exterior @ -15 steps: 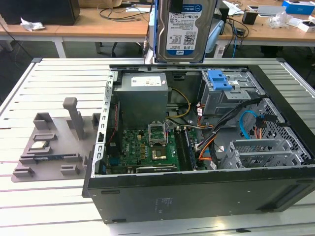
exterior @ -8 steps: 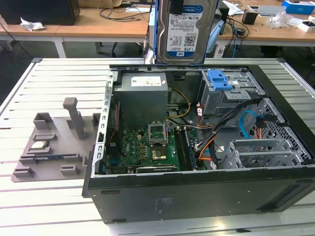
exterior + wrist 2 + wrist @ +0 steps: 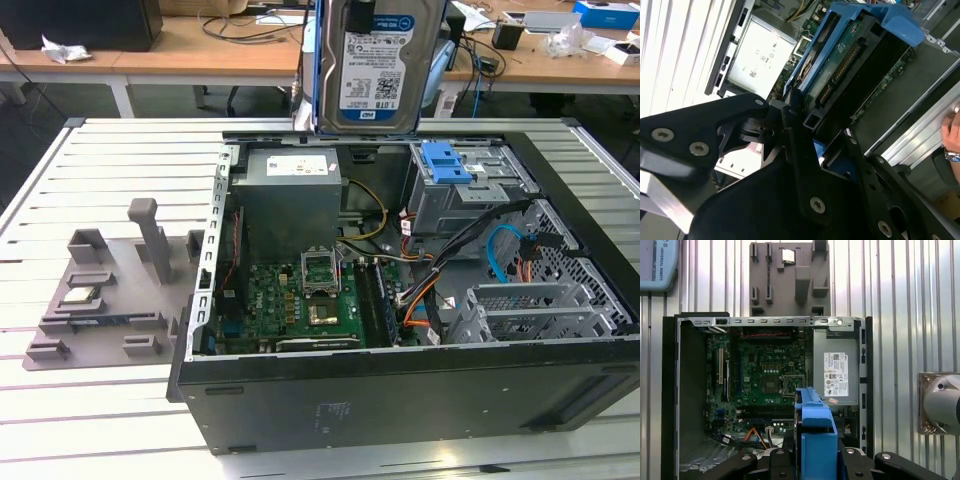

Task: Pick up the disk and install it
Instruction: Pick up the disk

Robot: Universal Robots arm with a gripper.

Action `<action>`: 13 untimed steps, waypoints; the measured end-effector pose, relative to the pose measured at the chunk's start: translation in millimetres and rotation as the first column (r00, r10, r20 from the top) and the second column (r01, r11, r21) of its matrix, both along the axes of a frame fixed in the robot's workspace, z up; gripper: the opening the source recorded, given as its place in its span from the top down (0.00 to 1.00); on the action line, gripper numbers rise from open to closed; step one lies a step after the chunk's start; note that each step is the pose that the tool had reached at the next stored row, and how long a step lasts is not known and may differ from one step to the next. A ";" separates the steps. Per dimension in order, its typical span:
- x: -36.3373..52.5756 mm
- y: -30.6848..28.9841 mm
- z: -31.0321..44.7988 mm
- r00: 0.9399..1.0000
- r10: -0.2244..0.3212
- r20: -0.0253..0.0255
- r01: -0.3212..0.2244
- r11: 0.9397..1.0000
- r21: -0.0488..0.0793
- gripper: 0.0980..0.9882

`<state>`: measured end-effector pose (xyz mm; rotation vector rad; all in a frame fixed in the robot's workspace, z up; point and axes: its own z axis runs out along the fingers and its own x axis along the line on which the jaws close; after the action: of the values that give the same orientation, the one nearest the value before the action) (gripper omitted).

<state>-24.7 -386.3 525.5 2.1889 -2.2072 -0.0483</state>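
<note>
You're in the carry step: your pincer (image 3: 802, 114) is clamped on the disk (image 3: 380, 65), holding it upright above the open computer case (image 3: 400, 400), apart from the drive bay (image 3: 465, 190), not yet installed.

disk (image 3: 378, 60): bare silver metal shell, smooth white-and-blue label with a slight sheen; its underside in the second wrist view is green circuit board. bracket (image 3: 815, 435): bright blue plastic, smooth, semi-gloss. gripper (image 3: 802, 117): matt black links, bright metal screws. case (image 3: 400, 400): matt black painted sheet metal. PSU (image 3: 290, 195): dull grey bare steel. bench (image 3: 110, 160): ribbed aluminium, satin. jig (image 3: 110, 300): matt grey plastic.
</note>
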 end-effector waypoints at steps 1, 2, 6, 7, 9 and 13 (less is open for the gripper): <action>0.0 -1.5 -0.1 1.000 0.000 0.000 0.000 1.000 -0.001 0.70; 0.0 -2.5 -0.1 1.000 0.000 0.000 0.000 1.000 -0.001 0.70; 0.0 -9.9 -0.5 1.000 0.000 0.000 0.000 1.000 -0.003 0.70; 0.0 -11.6 -0.6 1.000 0.000 0.000 0.000 1.000 -0.004 0.70; 0.0 -13.6 -0.7 1.000 0.000 0.000 0.000 1.000 -0.004 0.70; 0.0 -17.8 -0.9 1.000 0.000 0.000 0.000 1.000 -0.006 0.70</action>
<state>-24.7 -404.1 524.6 2.1858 -2.2046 -0.0416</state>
